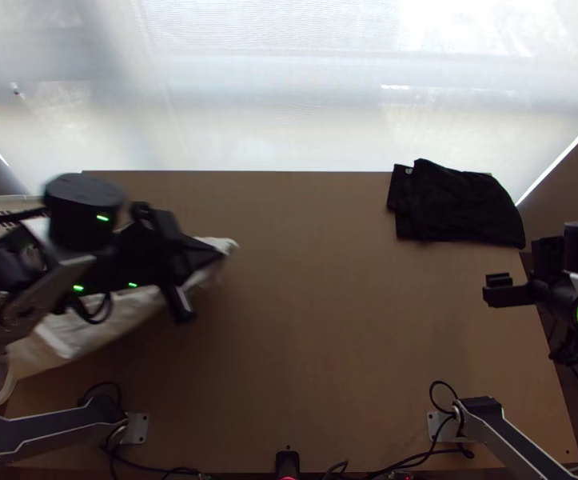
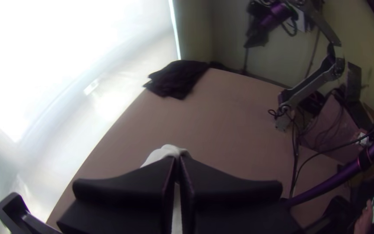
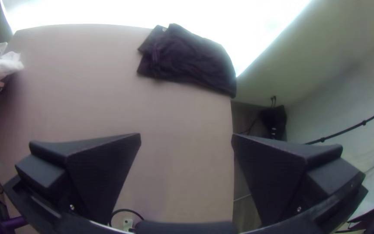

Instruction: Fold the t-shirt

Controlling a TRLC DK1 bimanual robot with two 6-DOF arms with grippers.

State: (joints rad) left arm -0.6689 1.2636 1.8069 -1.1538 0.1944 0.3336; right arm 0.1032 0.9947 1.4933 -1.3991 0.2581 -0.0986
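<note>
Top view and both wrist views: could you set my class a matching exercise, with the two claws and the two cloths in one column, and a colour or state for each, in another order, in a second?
Column one
1. Left claw
2. Right claw
3. Cloth held by the left claw
4. Cloth at the far right of the table

Column two
a. Black
b. Fingers wide apart
c. White
d. Fingers closed on cloth

Right pairs
1-d, 2-b, 3-c, 4-a
</note>
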